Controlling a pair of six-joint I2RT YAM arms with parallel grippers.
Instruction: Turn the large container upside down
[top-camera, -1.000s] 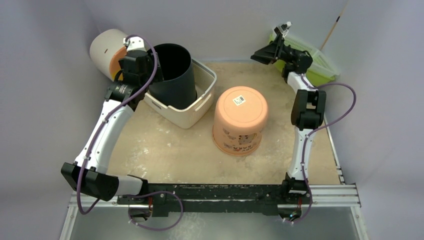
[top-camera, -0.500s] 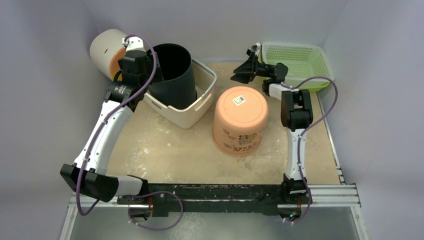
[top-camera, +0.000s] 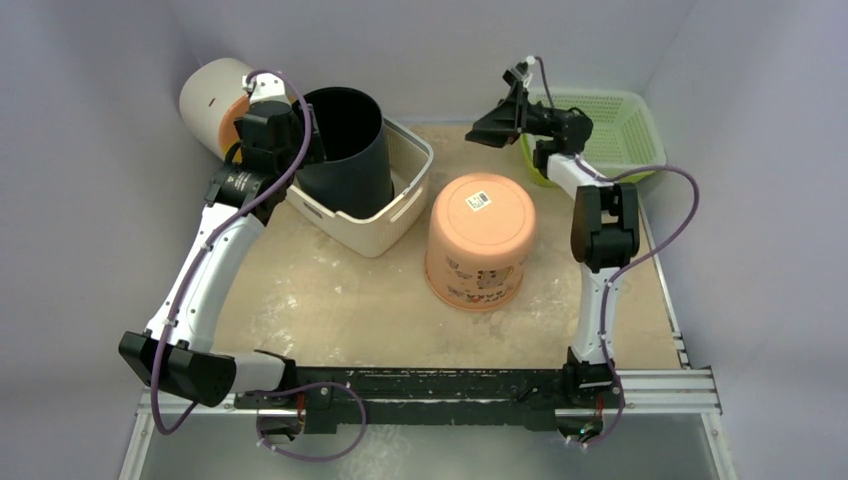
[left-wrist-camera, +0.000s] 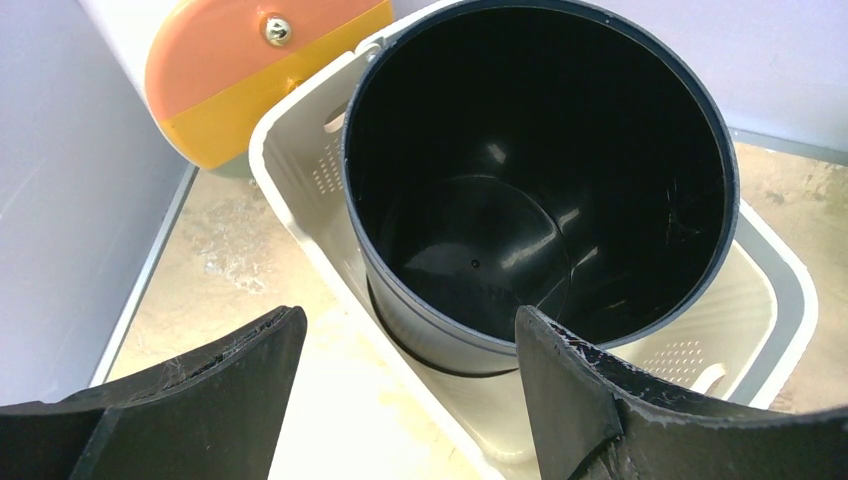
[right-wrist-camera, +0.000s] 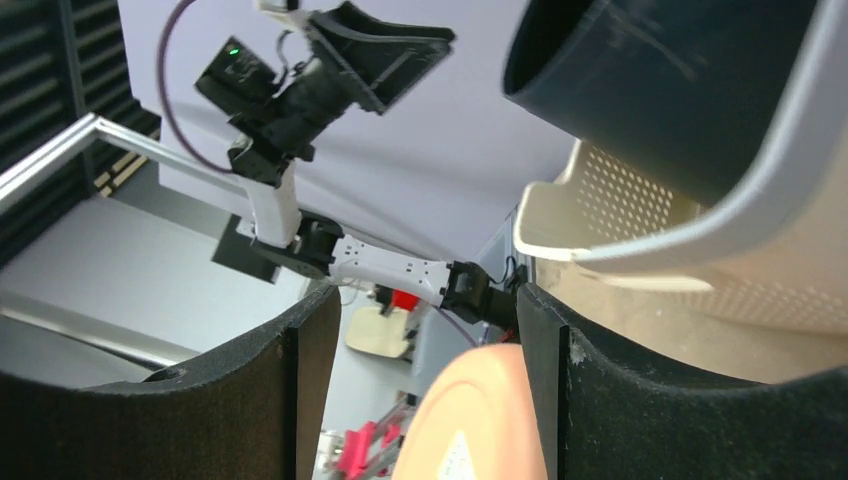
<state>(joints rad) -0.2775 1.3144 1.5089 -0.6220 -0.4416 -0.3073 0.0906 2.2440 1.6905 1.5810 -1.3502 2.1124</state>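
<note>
While my left arm has kept its place over the last second, the change is all on the other side. At the far left a cream canister (top-camera: 210, 95) lies on its side against the wall. Just right of it my left gripper (left-wrist-camera: 402, 340) hangs with its fingers spread wide and nothing between them, looking at a slant into the black bin (top-camera: 345, 150). I take that bin for the large container. It stands mouth-up inside the white basket (top-camera: 385, 235) at the far left of the table, and it has not shifted.

Nearer the middle, the orange bucket (top-camera: 480, 240) sits base-up with its sticker on top, also where it was. Beyond it my right gripper (top-camera: 497, 125) is held high with its fingers apart and empty. A second ago it was over the green basket (top-camera: 620, 125) in the far right corner. It has since swung left toward the centre and now faces across at the bin and my left arm.

As I read it, the right arm is coming over to share the lift. The bin is still upright and ungripped, so the turning itself has not begun
</note>
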